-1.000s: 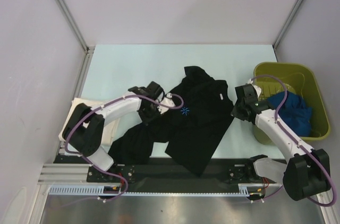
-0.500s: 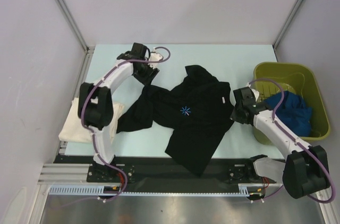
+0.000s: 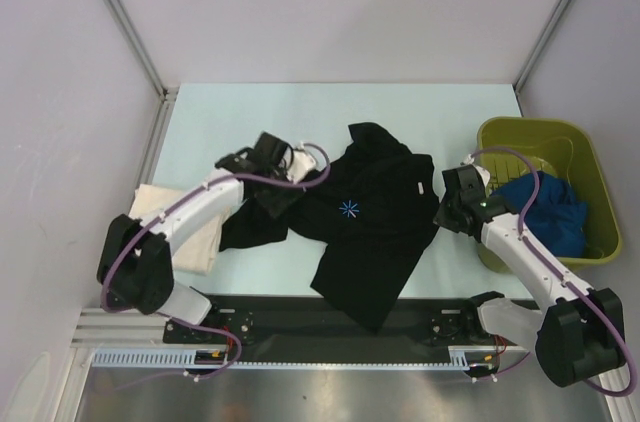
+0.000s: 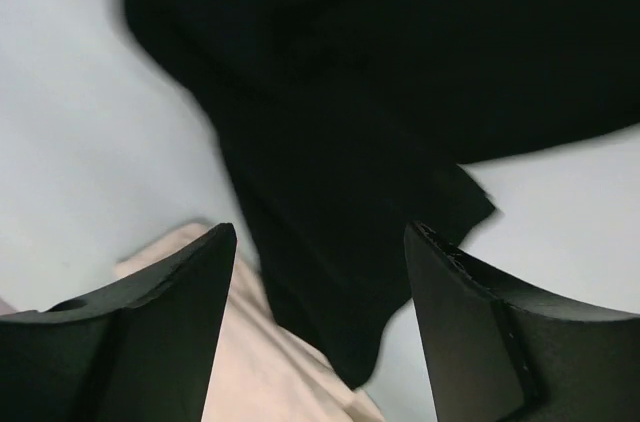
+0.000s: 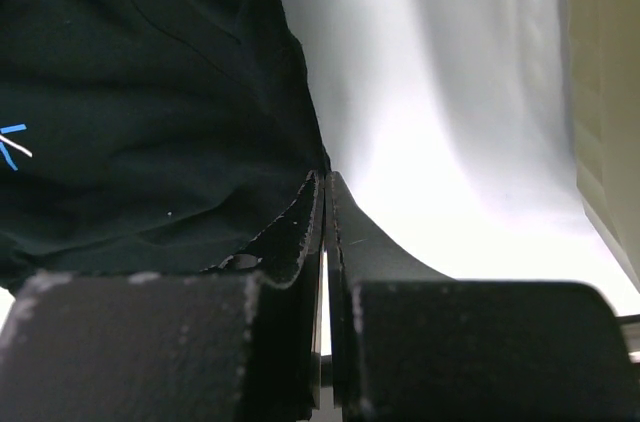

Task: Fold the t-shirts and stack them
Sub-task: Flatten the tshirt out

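Note:
The large black t-shirt lies spread and rumpled mid-table, its left sleeve reaching over the cream t-shirt. My left gripper hovers open above that sleeve. In the left wrist view nothing sits between its fingers; black cloth and cream cloth lie below the gripper. My right gripper is shut, with its tips touching the right edge of the black shirt. Whether cloth is pinched there does not show. A bright blue t-shirt lies bunched in the bin.
The olive-green bin stands at the right edge of the table, close beside my right arm; its wall shows in the right wrist view. Pale table surface lies behind the shirts. Walls enclose the table on three sides.
My left gripper opened and let go of the black shirt's left side. The arm swung to the far side, then came back over the sleeve, which now lies drawn out to the left. The right gripper stayed put.

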Tool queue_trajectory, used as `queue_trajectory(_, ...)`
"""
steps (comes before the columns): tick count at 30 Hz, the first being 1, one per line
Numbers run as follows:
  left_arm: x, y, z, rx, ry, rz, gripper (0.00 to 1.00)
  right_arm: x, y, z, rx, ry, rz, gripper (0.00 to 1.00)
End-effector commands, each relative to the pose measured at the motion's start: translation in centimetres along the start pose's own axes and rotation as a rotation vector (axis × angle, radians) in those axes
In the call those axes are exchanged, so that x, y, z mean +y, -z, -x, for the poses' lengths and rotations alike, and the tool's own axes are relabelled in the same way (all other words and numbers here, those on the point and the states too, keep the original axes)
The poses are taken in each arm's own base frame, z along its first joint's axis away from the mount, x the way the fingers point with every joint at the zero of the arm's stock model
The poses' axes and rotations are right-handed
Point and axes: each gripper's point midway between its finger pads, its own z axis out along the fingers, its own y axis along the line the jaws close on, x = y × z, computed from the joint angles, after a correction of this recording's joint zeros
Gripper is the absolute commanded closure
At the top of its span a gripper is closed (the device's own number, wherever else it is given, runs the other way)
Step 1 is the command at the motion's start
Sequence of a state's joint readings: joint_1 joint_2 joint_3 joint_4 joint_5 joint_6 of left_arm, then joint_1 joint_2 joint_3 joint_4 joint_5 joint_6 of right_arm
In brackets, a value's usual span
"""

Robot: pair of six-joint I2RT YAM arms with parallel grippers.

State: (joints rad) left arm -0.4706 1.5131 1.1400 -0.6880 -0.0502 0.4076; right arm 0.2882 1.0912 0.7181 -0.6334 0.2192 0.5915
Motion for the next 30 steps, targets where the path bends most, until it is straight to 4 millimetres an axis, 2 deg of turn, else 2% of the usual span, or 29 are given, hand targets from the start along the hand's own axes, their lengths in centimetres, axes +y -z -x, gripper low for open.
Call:
queue_trajectory(1, -2.9, -0.2, -2.2, 0.038, -0.145, 0.023, 0.26, 0.3, 0.4, 0.3, -0.016, 0.003, 0.021, 1.0)
queue_trajectory(2, -3.5, -0.5, -3.2, 0.059, -0.165, 0.02, 0.26, 0.3, 0.4, 0.2, -0.016, 0.003, 0.018, 1.0)
queue_trajectory(4, -4.8, -0.8, -3.6, 0.07, -0.199, 0.003, 0.27, 0.2, 0.4, 0.1, -0.012, 0.002, 0.018, 1.0)
queue_trajectory(8, -6.4, -2.7, -5.7, 0.142, -0.258, -0.012, 0.28, 0.5, 0.2, -0.1, -0.008, -0.01, 0.032, 1.0)
queue_trajectory(11, -7.2, -3.9, -5.9, 0.14, -0.28, -0.018, 0.27, 0.5, 0.1, -0.2, -0.003, -0.01, 0.032, 1.0)
queue_trajectory(18, -7.9, -5.5, -3.3, 0.069, -0.309, -0.018, 0.27, 0.5, 0.2, -0.2, -0.002, -0.004, 0.031, 1.0)
queue_trajectory(19, -7.9, -5.8, -3.2, 0.069, -0.31, -0.019, 0.31, 0.4, 0.2, -0.1, -0.004, -0.004, 0.031, 1.0)
queue_trajectory(20, -7.9, -5.9, -2.9, 0.06, -0.312, -0.016, 0.55, 0.4, 0.2, -0.2, -0.001, -0.006, 0.03, 1.0)
queue_trajectory(21, -7.8, -6.0, -2.8, 0.058, -0.313, -0.015, 0.71, 0.3, 0.3, -0.2, -0.004, -0.01, 0.03, 1.0)
queue_trajectory(22, -7.6, -5.6, -2.3, 0.045, -0.312, -0.006, 0.99, 0.1, 0.4, -0.2, -0.003, -0.008, 0.025, 1.0)
queue_trajectory(25, -7.5, -3.6, -1.3, 0.011, -0.288, -0.041, 0.99, -0.4, 1.2, 0.7, -0.027, -0.013, 0.014, 1.0)
queue_trajectory(26, -6.9, -1.2, 0.8, -0.071, -0.257, -0.041, 1.0, -0.9, 1.6, 0.6, -0.018, -0.013, 0.0, 1.0)
queue_trajectory(27, -6.5, 0.2, 0.4, -0.062, -0.23, -0.061, 1.0, -0.9, 2.3, 1.4, -0.033, -0.022, 0.003, 1.0)
queue_trajectory(28, -6.1, 1.7, 1.2, -0.091, -0.211, -0.071, 1.0, -1.2, 3.2, 2.1, -0.055, -0.044, 0.014, 1.0)
queue_trajectory(29, -5.4, 5.1, 2.5, -0.153, -0.183, -0.082, 1.0, -1.6, 3.9, 2.0, -0.047, -0.042, 0.007, 1.0)
queue_trajectory(30, -4.5, 6.7, 2.9, -0.184, -0.143, -0.091, 1.0, -1.6, 4.8, 2.6, -0.066, -0.048, 0.017, 1.0)
